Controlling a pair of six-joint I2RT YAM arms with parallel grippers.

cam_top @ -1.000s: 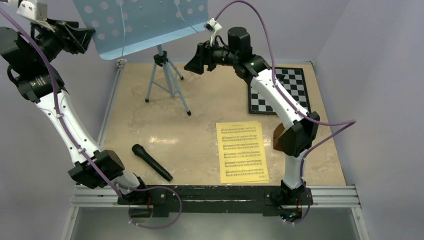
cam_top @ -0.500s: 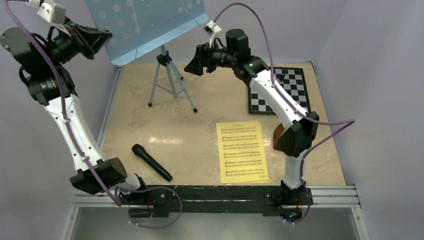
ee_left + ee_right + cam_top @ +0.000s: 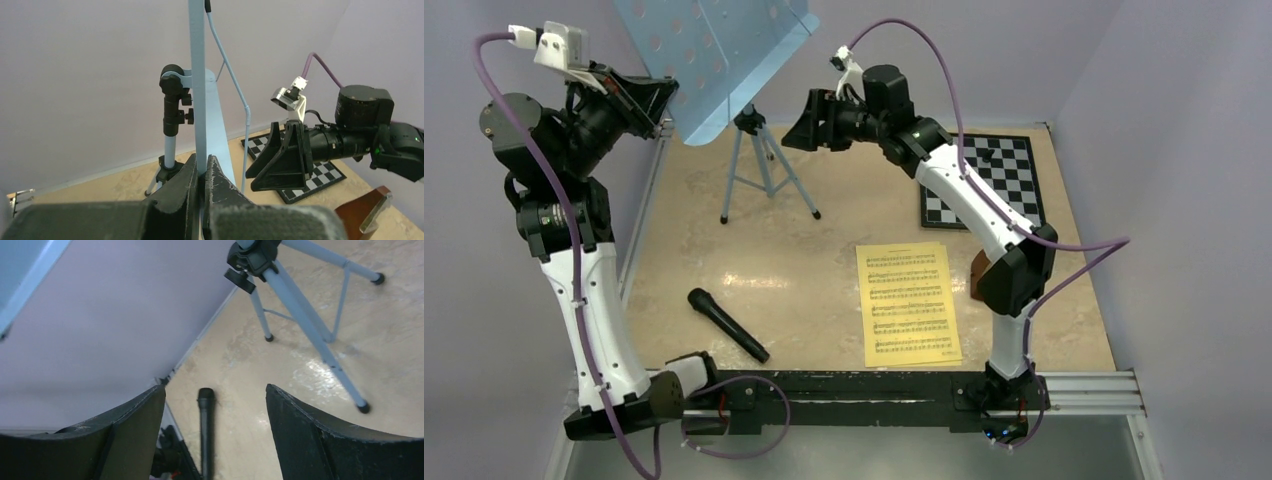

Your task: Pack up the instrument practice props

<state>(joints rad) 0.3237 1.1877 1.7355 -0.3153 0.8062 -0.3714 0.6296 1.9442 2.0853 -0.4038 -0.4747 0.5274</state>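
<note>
Two pincers are mine, and they stand differently. My left pincer [image 3: 201, 166] is pressed together on the thin edge of the light-blue perforated tray [image 3: 714, 50] of the music stand [image 3: 759, 150], in the upper left of the overhead frame. In my left wrist view that tray is seen edge-on, rising straight up from between my fingers. The stand's tripod feet rest on the beige table [image 3: 824, 250] at upper centre. My right pincer [image 3: 799, 125] hovers near the top centre, just right of the stand's post, with its fingers wide apart and nothing between them. Through that gap, in my right wrist view, I see the black microphone [image 3: 205, 430] lying on the table, with the tripod legs at the upper right. The yellow sheet-music page [image 3: 908, 303] lies flat at the lower centre-right of the overhead frame, well apart from the stand. The small brown metronome [image 3: 977, 272] sits just right of the page, mostly hidden behind my right arm. The chessboard [image 3: 999, 180] lies at the upper right.
</note>
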